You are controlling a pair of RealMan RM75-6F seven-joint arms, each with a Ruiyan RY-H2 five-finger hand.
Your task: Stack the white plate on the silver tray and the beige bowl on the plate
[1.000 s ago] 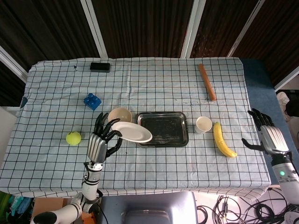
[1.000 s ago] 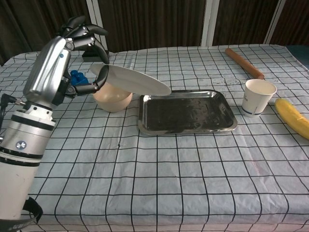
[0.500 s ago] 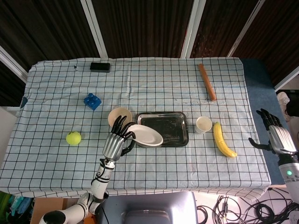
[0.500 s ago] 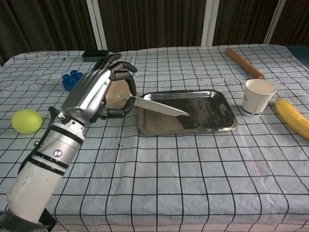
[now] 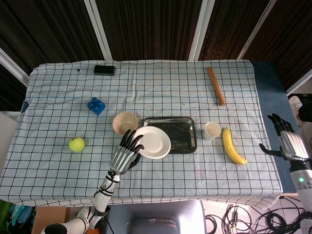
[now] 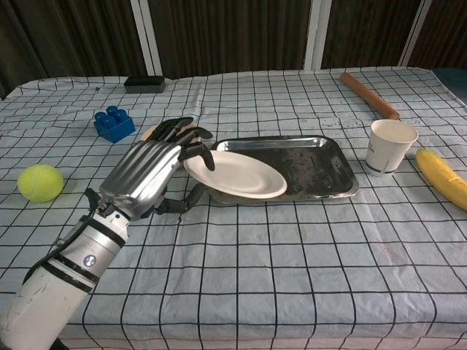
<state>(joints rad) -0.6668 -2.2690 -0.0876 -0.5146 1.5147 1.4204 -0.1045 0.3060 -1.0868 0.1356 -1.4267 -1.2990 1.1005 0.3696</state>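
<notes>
The white plate (image 5: 152, 142) (image 6: 235, 175) lies tilted over the left end of the silver tray (image 5: 183, 129) (image 6: 321, 164), hanging past the tray's front-left edge. My left hand (image 5: 126, 155) (image 6: 153, 175) grips the plate's left rim, fingers on top and thumb underneath. The beige bowl (image 5: 125, 123) stands on the cloth just left of the tray; in the chest view only a sliver of the bowl (image 6: 148, 133) shows behind the hand. My right hand (image 5: 286, 144) hangs off the table's right edge with fingers apart and nothing in it.
A paper cup (image 5: 212, 130) (image 6: 389, 146) and a banana (image 5: 232, 146) (image 6: 444, 177) lie right of the tray. A rolling pin (image 5: 216, 86) lies at the back right. A tennis ball (image 5: 76, 144), a blue brick (image 5: 96, 105) and a black box (image 5: 104, 69) are on the left.
My left hand carried the plate rightward and down from above the bowl onto the tray's left end, and the plate levelled out. The right hand barely moved.
</notes>
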